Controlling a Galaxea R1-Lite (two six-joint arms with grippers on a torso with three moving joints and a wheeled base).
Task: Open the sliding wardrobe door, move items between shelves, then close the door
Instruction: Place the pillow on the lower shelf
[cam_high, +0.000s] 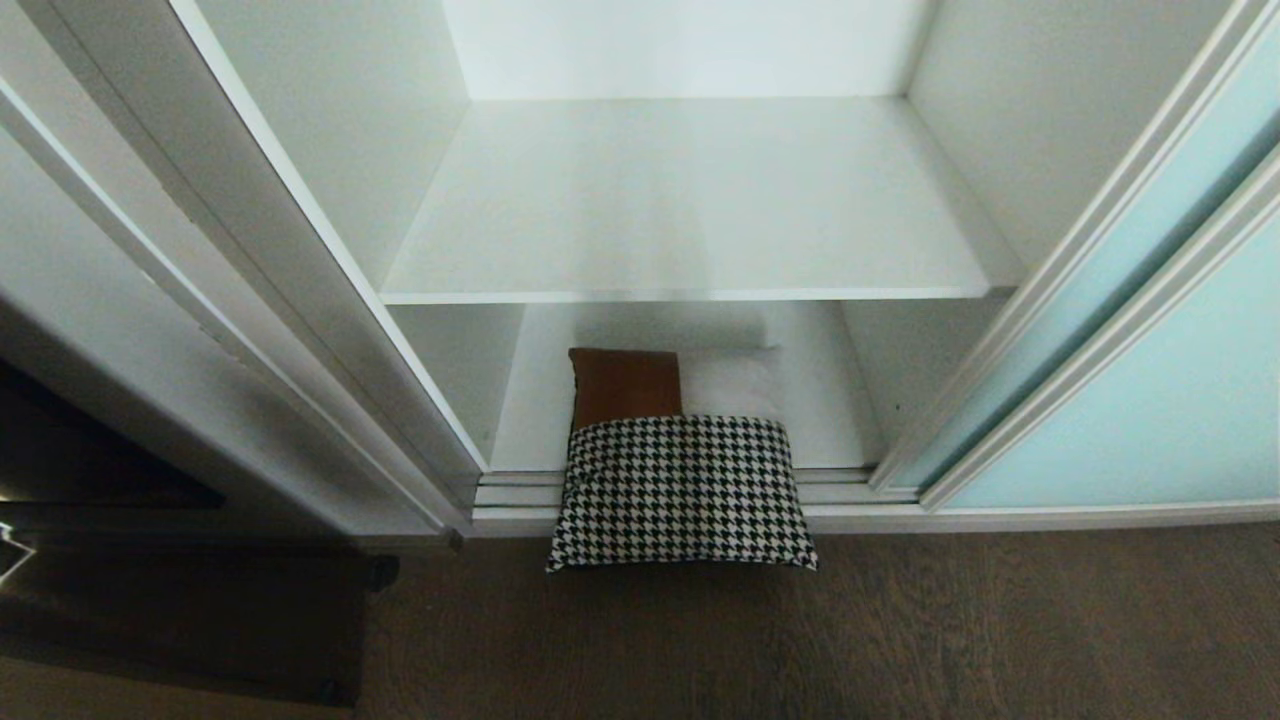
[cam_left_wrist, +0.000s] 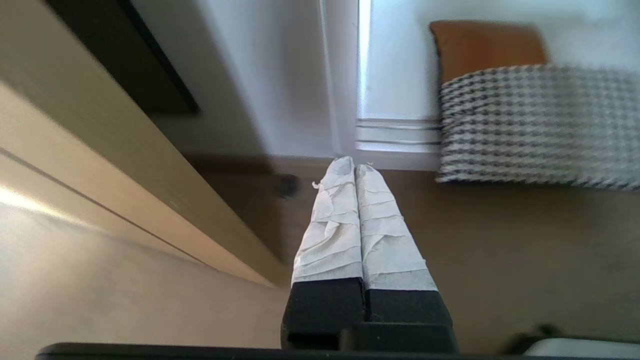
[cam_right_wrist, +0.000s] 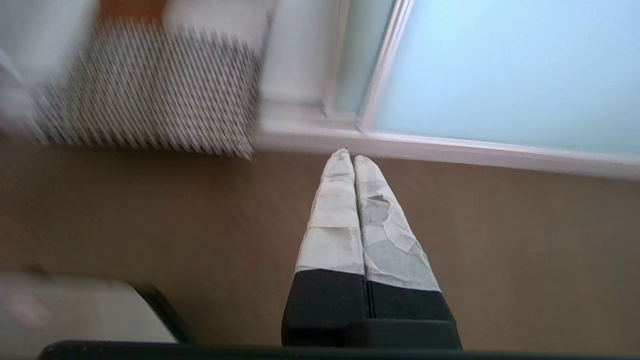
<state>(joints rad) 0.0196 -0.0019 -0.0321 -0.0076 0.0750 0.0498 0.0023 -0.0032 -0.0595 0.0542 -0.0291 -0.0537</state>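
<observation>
The pale aqua sliding wardrobe door (cam_high: 1150, 400) stands slid to the right, so the wardrobe is open. A houndstooth cushion (cam_high: 680, 490) with rust-brown and light-grey patches lies on the bottom shelf (cam_high: 830, 400), its front half hanging over the floor track onto the floor. The shelf (cam_high: 690, 200) above it is bare. Neither arm shows in the head view. My left gripper (cam_left_wrist: 355, 164) is shut and empty above the brown floor, left of the cushion (cam_left_wrist: 540, 125). The right gripper (cam_right_wrist: 352, 156) is shut and empty too, near the door (cam_right_wrist: 500, 70) and right of the cushion (cam_right_wrist: 150, 90).
A ridged silver-white floor track (cam_high: 510, 495) runs along the wardrobe's front. The white side wall panel (cam_high: 230, 330) stands at the left, with dark furniture (cam_high: 150, 600) beside it. A beige panel (cam_left_wrist: 125, 165) is close on my left gripper's side. Brown wood floor (cam_high: 900, 630) lies in front.
</observation>
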